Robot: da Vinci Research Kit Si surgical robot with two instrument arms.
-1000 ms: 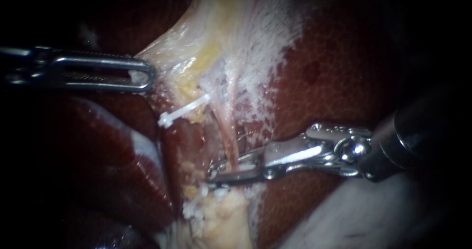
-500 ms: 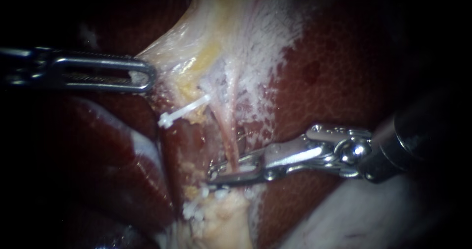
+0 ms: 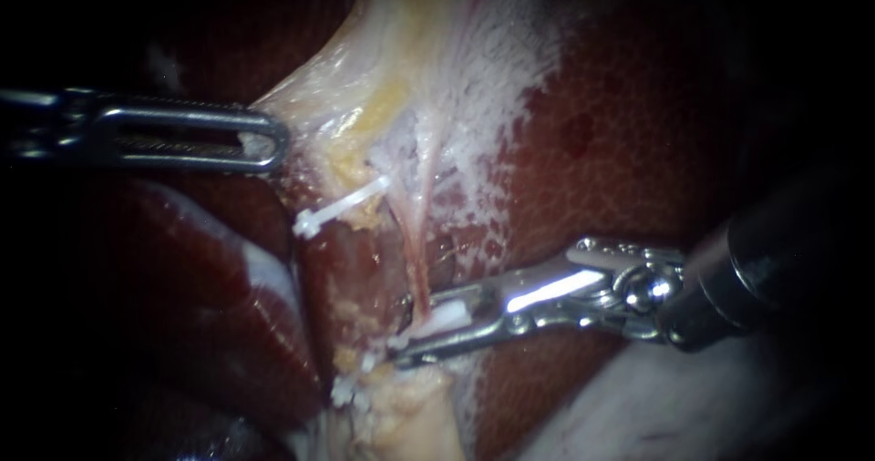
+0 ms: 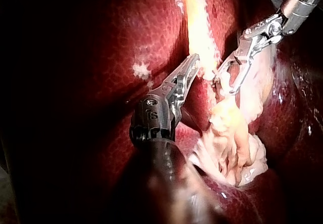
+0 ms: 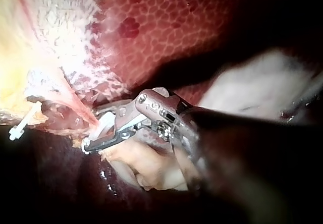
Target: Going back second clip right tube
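Since the earlier frame, the end effector of my right instrument has spread wider and its tip has dropped slightly against the tissue. A white lower clip now shows where only metal crossed the tube.

Count in view: two instruments, two clips, one distinct tube.

Nearest is the dark shaft of my right instrument, entering from the lower right of the endoscope view. Its end effector reaches across to the tube. State: jaws apart, with a clear gap that widens toward the tip. The lower clip lies in that gap, closed round the foot of the tube. I cannot tell whether both jaws touch it. Just under the jaws sits one lump of yellow-white fat.

Farther in, the pink tube runs up from the lower clip into the pale tissue. The upper clip, also white, lies tilted just beside the tube on its left side, well apart from the lower clip.

Farther still, my left instrument enters level from the left. State: jaws together, gripping the edge of the pale tissue, which is drawn taut toward them. The left wrist view confirms the jaws closed at the tissue edge.

Dark red liver lies behind and to both sides.
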